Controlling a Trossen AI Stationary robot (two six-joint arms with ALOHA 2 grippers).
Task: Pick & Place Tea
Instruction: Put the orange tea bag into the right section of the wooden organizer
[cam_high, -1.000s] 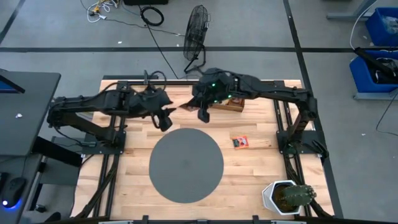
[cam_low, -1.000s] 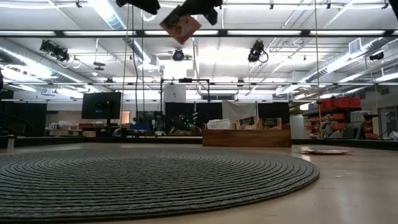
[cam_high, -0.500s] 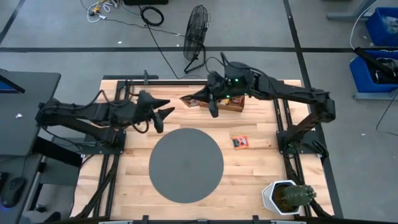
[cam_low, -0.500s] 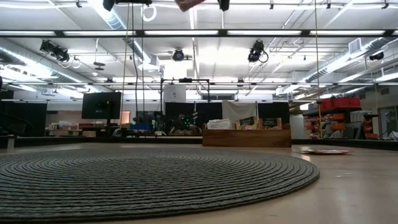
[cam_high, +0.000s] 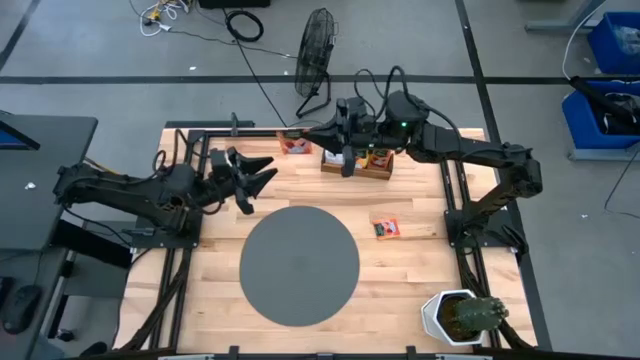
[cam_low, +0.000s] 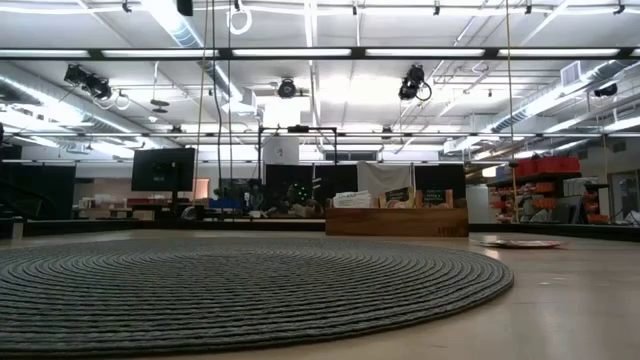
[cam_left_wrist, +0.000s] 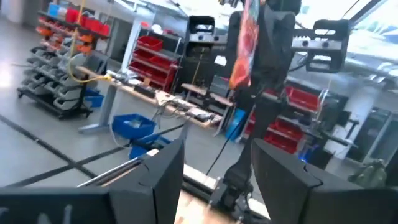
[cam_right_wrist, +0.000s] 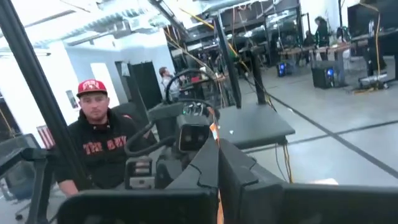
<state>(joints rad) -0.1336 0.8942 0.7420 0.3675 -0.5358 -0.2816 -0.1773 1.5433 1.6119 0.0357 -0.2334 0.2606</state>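
One tea packet (cam_high: 292, 145) has changed hands in the last second; a second ago both grippers met over the 12 o'clock rim of the grey disc (cam_high: 300, 265) with the packet between them, and now they stand well apart; the left gripper (cam_high: 258, 178) has let go and drawn back to about 10 o'clock of the disc; the right gripper (cam_high: 303, 133) has carried the packet off towards the table's (cam_high: 220, 300) far edge, 12 o'clock of the disc, just beside the wooden box (cam_high: 357, 165) at 1 o'clock; the low view, which showed the packet at its top edge before, no longer shows it. Judgement: the handover is done, the left arm's part looks unfinished, and the right arm still has to pass the packet back; whether box or disc is the target cannot be told from here. Claws: the left jaws are wide and empty, its fingers (cam_left_wrist: 163, 180) framing open air, touching nothing; the right jaws are pinched tight on the packet, which hangs edge-on from them in the left wrist view (cam_left_wrist: 244, 43) and shows as a thin orange line in the right wrist view. A second packet (cam_high: 385, 228) lies flat on the table at 2 o'clock of the disc, untouched.
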